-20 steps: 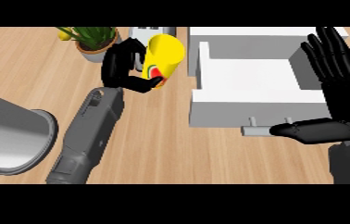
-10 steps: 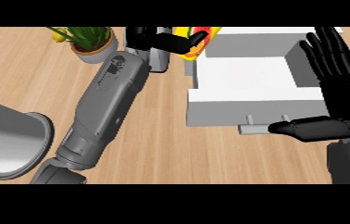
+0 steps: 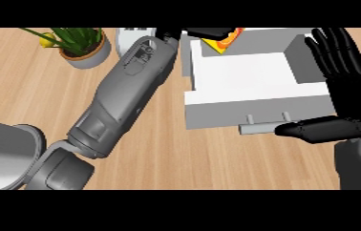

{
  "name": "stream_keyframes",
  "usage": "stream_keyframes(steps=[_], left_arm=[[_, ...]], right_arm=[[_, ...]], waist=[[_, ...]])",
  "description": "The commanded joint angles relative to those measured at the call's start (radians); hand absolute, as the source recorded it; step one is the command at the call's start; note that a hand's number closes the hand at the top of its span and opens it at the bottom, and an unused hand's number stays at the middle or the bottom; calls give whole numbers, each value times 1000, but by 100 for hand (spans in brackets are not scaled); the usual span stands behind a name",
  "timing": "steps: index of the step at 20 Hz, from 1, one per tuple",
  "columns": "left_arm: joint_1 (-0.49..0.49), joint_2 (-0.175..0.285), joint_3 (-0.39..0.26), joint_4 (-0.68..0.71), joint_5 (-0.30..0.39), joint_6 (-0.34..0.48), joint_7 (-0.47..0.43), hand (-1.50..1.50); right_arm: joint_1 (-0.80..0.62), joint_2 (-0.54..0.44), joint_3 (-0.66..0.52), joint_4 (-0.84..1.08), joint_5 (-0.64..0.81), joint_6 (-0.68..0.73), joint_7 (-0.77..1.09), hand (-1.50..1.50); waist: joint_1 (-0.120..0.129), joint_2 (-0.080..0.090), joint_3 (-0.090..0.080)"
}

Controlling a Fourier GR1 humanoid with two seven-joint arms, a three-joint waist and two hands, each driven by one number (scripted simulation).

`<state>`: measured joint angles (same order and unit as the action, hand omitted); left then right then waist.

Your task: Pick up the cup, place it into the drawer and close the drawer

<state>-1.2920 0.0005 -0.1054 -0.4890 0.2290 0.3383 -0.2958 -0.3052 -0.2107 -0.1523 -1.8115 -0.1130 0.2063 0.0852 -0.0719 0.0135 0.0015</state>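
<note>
The yellow and orange cup (image 3: 224,40) shows at the top edge of the head view, over the far left corner of the open white drawer (image 3: 250,72). My left hand (image 3: 204,32) is curled round it and hides most of it. The left forearm stretches diagonally up from the lower left. My right hand (image 3: 337,63) stands open at the right edge, fingers up, beside the drawer's right wall. Its thumb lies close to the grey drawer handle (image 3: 262,128); I cannot tell whether they touch.
A potted green plant (image 3: 81,46) stands at the far left of the wooden counter. A grey round vessel (image 3: 14,156) sits at the lower left edge. A white object (image 3: 134,34) lies behind the left forearm.
My left arm has carried the cup to the right and farther away, from left of the drawer to above its far left corner. The right hand has stayed still.
</note>
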Motion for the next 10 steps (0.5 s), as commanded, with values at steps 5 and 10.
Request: stream_keyframes(steps=[5, 10], left_arm=[[-87, 0, -147, 188, 53, -24, 115, 150], [-9, 0, -225, 207, 81, -82, 78, 150]], right_arm=[[-34, -3, 9, 24, -16, 26, -20, -150], [-49, 15, 41, 22, -23, 44, -39, -150]], waist=[[-59, 19, 1], [-102, 31, 1]])
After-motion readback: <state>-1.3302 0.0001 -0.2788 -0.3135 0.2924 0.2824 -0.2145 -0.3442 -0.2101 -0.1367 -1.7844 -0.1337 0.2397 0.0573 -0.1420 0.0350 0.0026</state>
